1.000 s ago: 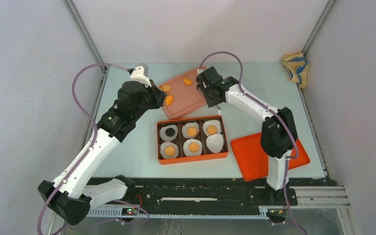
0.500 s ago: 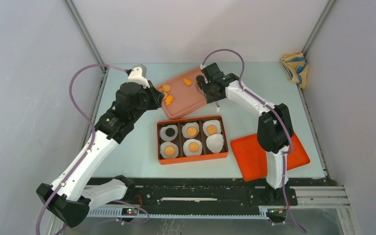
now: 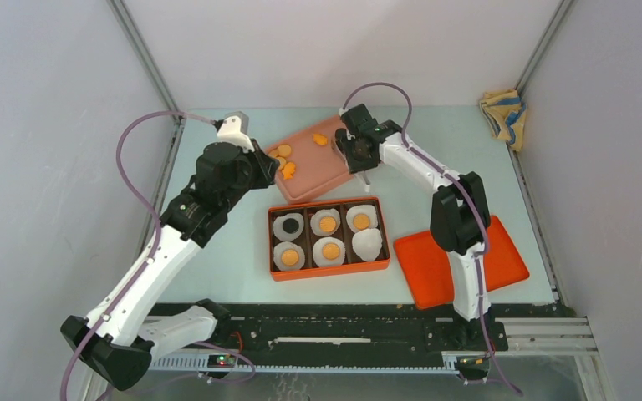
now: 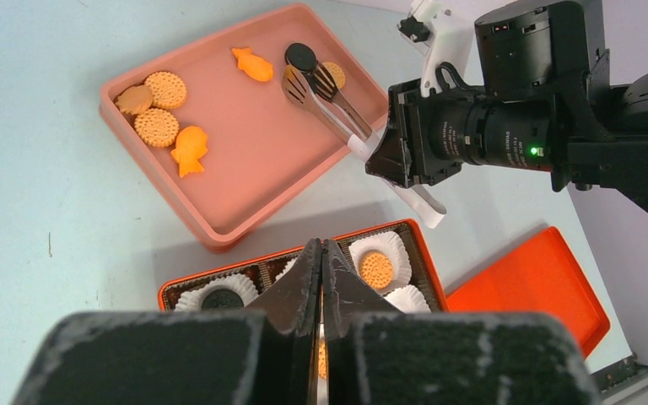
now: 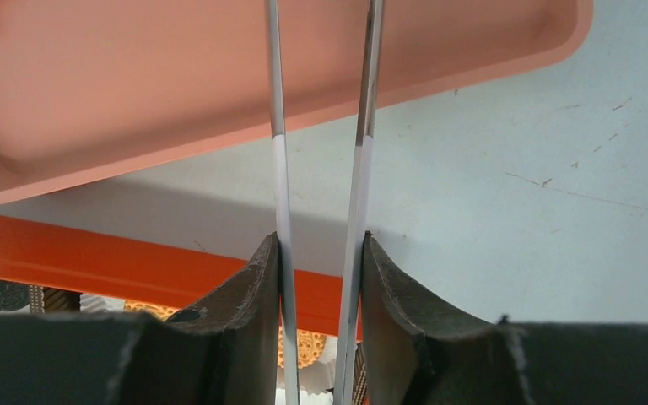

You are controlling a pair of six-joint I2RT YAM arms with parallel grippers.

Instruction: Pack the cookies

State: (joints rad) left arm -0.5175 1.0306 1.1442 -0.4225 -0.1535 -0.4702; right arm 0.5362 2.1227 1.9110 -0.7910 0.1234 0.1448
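Observation:
A pink tray (image 4: 219,226) holds loose cookies: round orange ones (image 4: 169,89), two fish-shaped ones (image 4: 188,150) and a black one (image 4: 300,56). My right gripper (image 5: 321,240) is shut on metal tongs (image 4: 329,101). The tong tips stand apart over the tray's far corner, just short of the black cookie and beside an orange one (image 4: 334,74). The orange box (image 3: 328,271) holds white paper cups. One has a black cookie (image 3: 288,225), several have orange ones, and the near right cup (image 3: 369,243) is bare. My left gripper (image 4: 321,245) is shut and empty, above the pink tray's left edge.
The box's orange lid (image 3: 460,263) lies flat at the right of the box. A yellow and blue cloth (image 3: 503,117) sits in the back right corner. Grey walls close in the table on the left, back and right.
My right arm has swung a little left and back, bringing the tongs further over the pink tray. My left arm has barely moved.

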